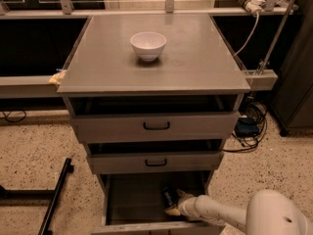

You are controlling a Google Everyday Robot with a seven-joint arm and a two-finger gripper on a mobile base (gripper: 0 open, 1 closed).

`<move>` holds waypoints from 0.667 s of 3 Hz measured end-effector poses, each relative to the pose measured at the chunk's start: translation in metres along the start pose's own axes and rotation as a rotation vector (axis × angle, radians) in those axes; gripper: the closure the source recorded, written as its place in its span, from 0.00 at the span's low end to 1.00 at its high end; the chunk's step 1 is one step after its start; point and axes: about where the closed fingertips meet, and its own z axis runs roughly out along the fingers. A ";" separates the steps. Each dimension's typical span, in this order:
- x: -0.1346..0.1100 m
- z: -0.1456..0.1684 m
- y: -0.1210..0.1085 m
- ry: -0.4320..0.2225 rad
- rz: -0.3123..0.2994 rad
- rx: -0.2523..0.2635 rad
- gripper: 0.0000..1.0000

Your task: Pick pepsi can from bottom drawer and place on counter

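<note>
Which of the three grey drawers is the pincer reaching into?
The lowest, deepest grey drawer, the one pulled furthest out. The pincer sits inside it, by the small dark-blue can.
</note>
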 end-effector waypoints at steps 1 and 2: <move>0.004 0.001 -0.001 -0.002 0.013 -0.004 0.56; 0.003 -0.004 0.001 0.000 0.019 -0.022 0.79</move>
